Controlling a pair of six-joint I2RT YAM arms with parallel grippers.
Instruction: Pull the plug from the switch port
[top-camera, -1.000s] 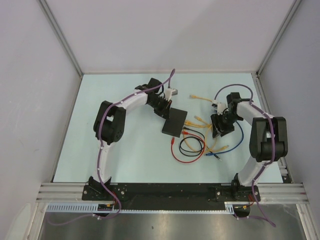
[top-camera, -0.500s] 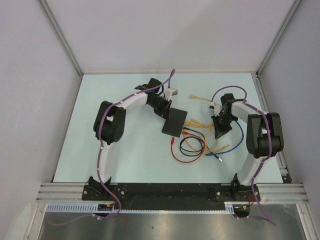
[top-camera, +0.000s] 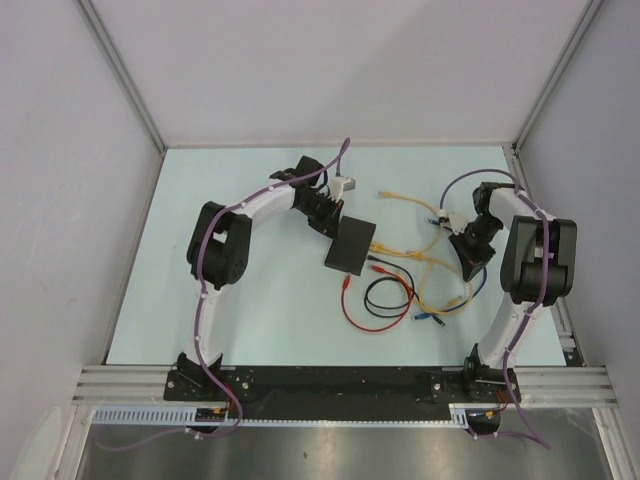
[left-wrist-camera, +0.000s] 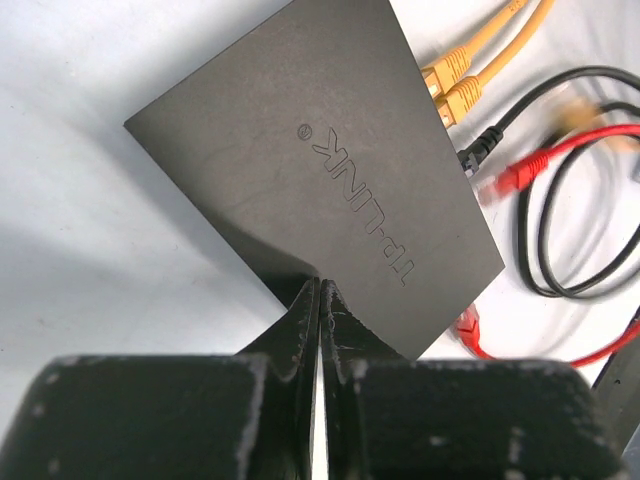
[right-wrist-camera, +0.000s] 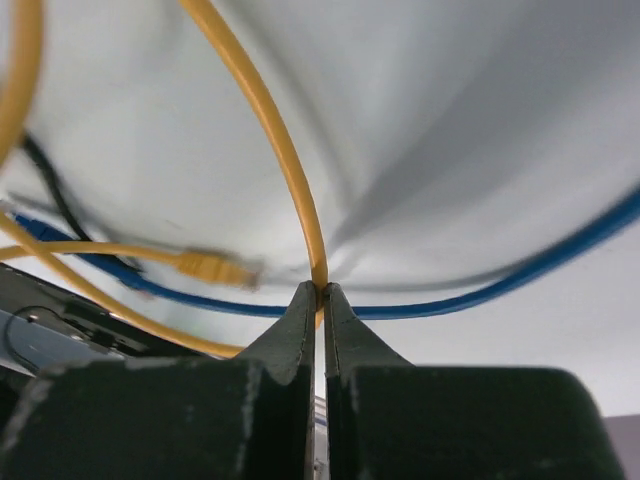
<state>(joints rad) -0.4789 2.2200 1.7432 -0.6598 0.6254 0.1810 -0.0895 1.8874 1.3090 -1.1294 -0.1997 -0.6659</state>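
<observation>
Top external view: the switch (top-camera: 349, 247) lies flat near the middle of the pale table (top-camera: 250, 300), set at an angle, with loose cables fanned out to its right. The left gripper (top-camera: 333, 225) sits at the switch's far-left edge; the right gripper (top-camera: 468, 258) hangs well apart to the right, among the cables. A red cable (top-camera: 375, 318) and a black cable (top-camera: 388, 295) loop on the table in front of the switch.

Left wrist view: the left gripper (left-wrist-camera: 319, 285) has its fingers pressed together, nothing seen between them, tips at the edge of the switch (left-wrist-camera: 300, 150). Two yellow plugs (left-wrist-camera: 450, 85) sit side by side against the switch's socket edge. A black plug (left-wrist-camera: 480, 150) and a red plug (left-wrist-camera: 520, 175) lie just beside that edge; whether the black one is seated cannot be told.

Right wrist view: the right gripper (right-wrist-camera: 320, 290) pinches a yellow cable (right-wrist-camera: 280, 150) between its closed fingertips. A blue cable (right-wrist-camera: 520, 270) curves past behind it. Which plug this yellow cable ends in cannot be told.
</observation>
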